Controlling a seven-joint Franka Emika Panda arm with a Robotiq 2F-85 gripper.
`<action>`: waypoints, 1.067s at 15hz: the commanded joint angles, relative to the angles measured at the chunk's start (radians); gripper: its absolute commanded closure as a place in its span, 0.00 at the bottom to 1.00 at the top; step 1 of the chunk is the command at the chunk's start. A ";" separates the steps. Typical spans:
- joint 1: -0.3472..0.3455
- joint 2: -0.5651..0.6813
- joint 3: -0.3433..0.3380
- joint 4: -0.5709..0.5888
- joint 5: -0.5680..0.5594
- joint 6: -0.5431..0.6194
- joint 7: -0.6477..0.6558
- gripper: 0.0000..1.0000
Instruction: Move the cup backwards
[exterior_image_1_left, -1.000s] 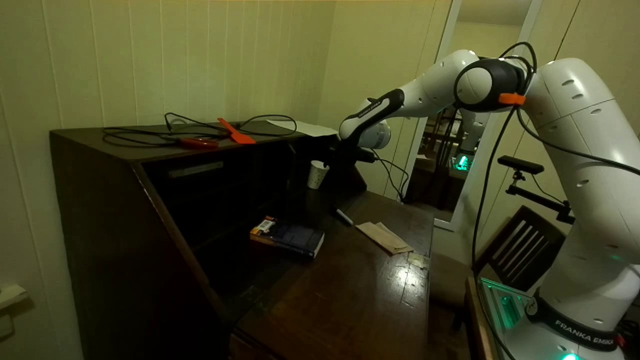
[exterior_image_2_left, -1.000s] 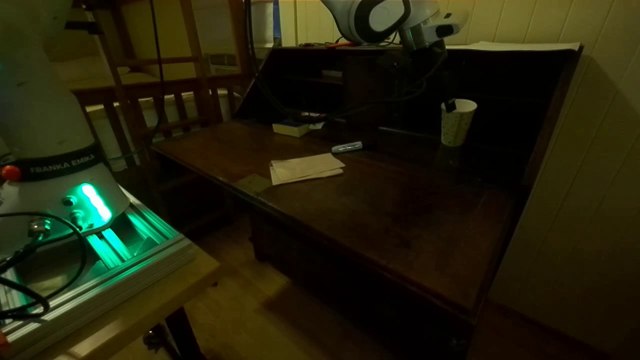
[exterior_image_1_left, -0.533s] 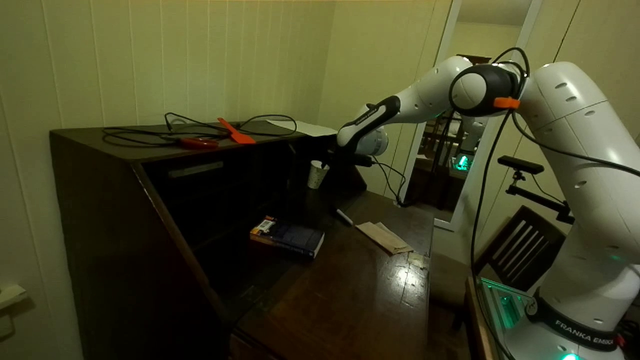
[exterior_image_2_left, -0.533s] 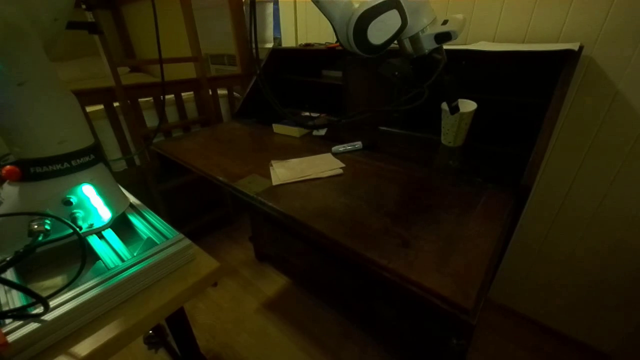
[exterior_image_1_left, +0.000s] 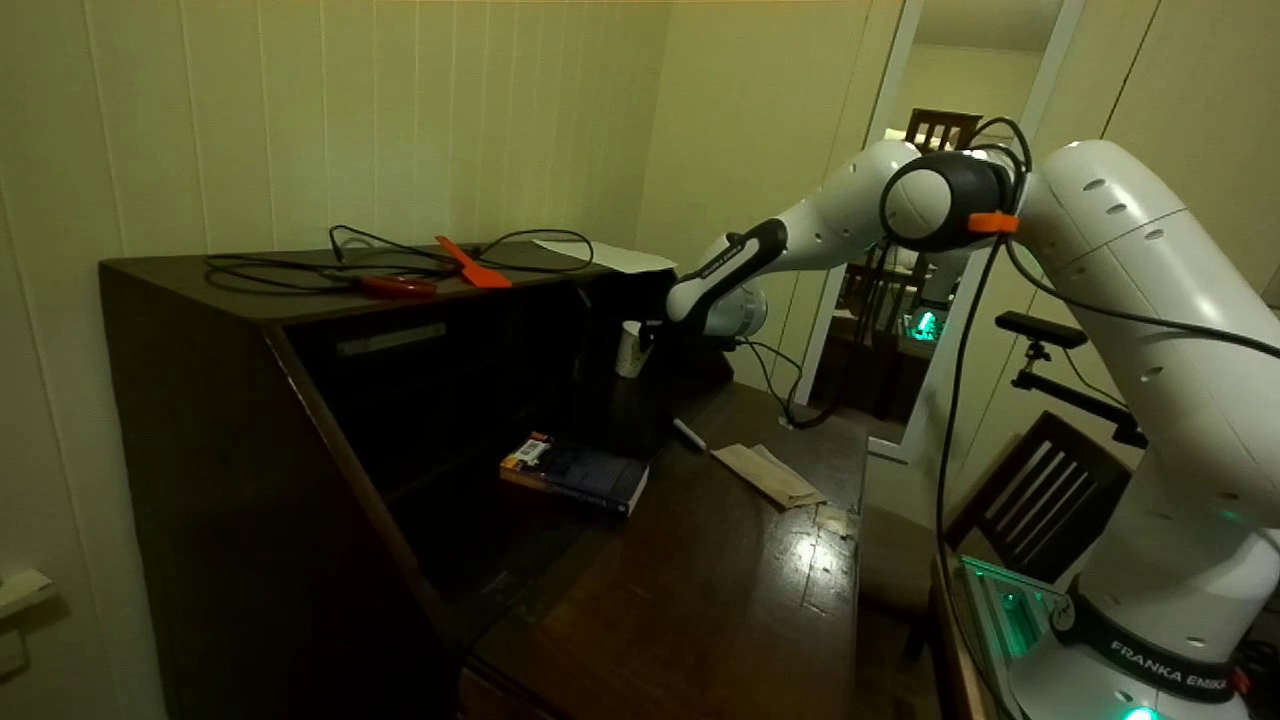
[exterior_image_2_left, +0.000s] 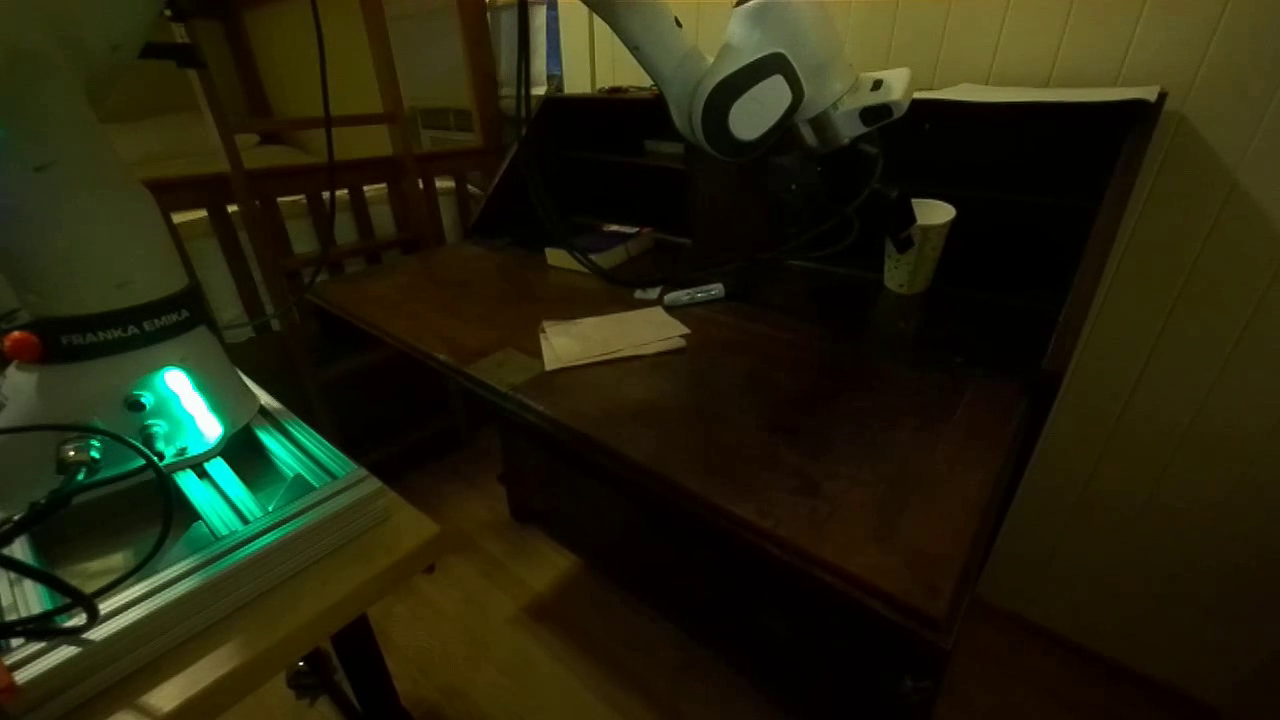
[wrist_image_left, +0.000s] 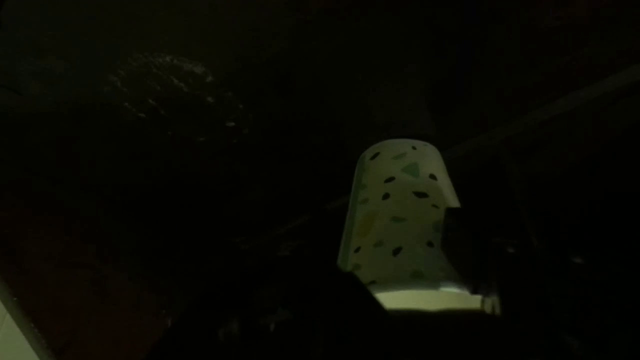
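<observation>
The cup (exterior_image_1_left: 629, 352) is white with small dark, green and yellow specks. It stands upright on the desk before the dark shelves, and also shows in an exterior view (exterior_image_2_left: 922, 255) and the wrist view (wrist_image_left: 400, 200). My gripper (wrist_image_left: 400, 240) is open, with one dark finger on each side of the cup near its rim. In an exterior view a dark finger (exterior_image_2_left: 902, 228) overlaps the cup's near upper side. The wrist view is very dark, so I cannot tell whether the fingers touch the cup.
On the desk (exterior_image_1_left: 720, 590) lie a blue book (exterior_image_1_left: 578, 476), a marker (exterior_image_1_left: 689, 434) and folded paper (exterior_image_1_left: 768, 475). The shelf unit (exterior_image_2_left: 1010, 170) rises behind the cup. An orange spatula (exterior_image_1_left: 474, 266), cables and a sheet of paper (exterior_image_1_left: 605, 255) lie on its top.
The arm and gripper have moved down, and the fingers are lower around the cup. The cup has barely shifted. The book and other desk items have not moved.
</observation>
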 joint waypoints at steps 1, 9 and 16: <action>0.000 0.036 -0.019 0.043 -0.042 0.030 -0.003 0.69; -0.030 0.051 0.013 0.065 -0.089 0.030 -0.049 1.00; -0.083 0.003 0.059 0.021 -0.170 -0.030 -0.210 1.00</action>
